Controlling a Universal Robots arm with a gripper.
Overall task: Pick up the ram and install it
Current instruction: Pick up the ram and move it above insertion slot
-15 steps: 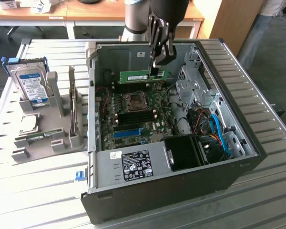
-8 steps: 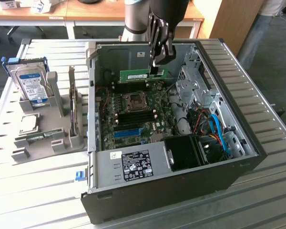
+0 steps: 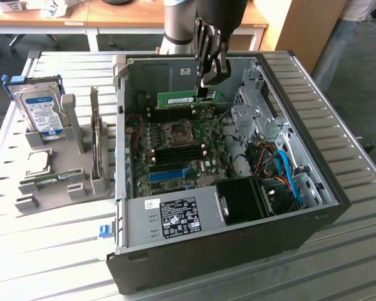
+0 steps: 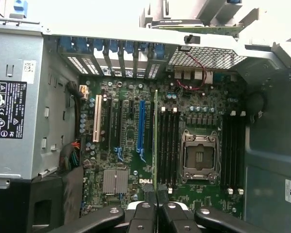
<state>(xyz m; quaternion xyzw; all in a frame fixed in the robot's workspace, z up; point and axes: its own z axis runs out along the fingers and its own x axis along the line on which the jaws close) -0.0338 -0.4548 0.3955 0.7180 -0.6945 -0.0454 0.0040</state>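
a slatted metal bench (image 3: pixel 50 251) carries everything. the open black computer case (image 3: pixel 238 251) lies on its side across the bench's middle and reaches toward the edge on the exterior view's right. a grey parts holder (image 3: pixel 75 172) sits beside the case, toward the edge on the exterior view's left.

inside the case, the grey power supply (image 3: pixel 175 216) with its label fills the near corner on the exterior view's left. the green motherboard (image 3: pixel 175 157) covers the case floor from there to the far wall. a hard drive (image 3: pixel 41 110) with a blue frame leans upright at the holder's far end, and a square silver chip (image 3: pixel 37 164) lies nearer the bench's front edge.

the gripper (image 3: pixel 208 88) hangs over the motherboard, well clear of the case's far wall. its fingers are clamped on the ram (image 3: pixel 178 99), pinching it close to one end. the ram stands on edge, its long side level, above the black memory slots (image 4: pixel 169 145) beside the processor socket (image 4: pixel 199 158) (from the wrist it appears edge-on as a thin line running along those slots). whether its lower edge touches a slot cannot be told.
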